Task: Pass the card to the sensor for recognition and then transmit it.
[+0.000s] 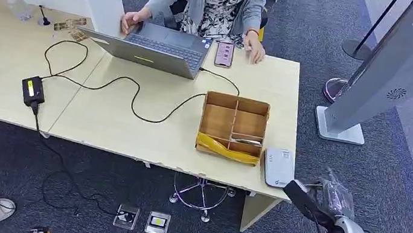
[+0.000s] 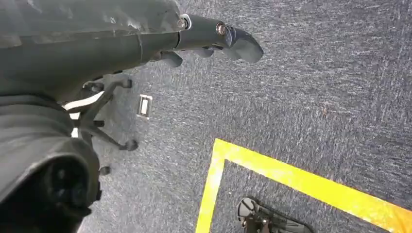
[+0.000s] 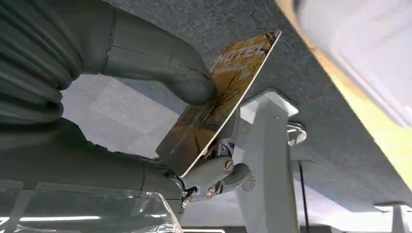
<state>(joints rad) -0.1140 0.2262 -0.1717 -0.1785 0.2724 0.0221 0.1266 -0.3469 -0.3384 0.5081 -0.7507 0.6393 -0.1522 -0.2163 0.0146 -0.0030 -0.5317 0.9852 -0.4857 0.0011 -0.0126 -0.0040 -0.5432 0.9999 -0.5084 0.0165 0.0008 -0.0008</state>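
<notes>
A brown-and-gold card is pinched between the thick thumb and the darker fingers of my right hand. In the head view the card shows as a thin pale line, edge-on, held just off the table's near right corner by my right hand. The white card sensor lies flat on the table at that corner, a little left of and beyond the card. My left hand hangs over the blue carpet with its fingers stretched out and nothing in them.
A wooden divided box with yellow tape stands beside the sensor. A person works at a laptop across the table, with a phone beside it. Black cables cross the tabletop. A grey kiosk stand rises at the right.
</notes>
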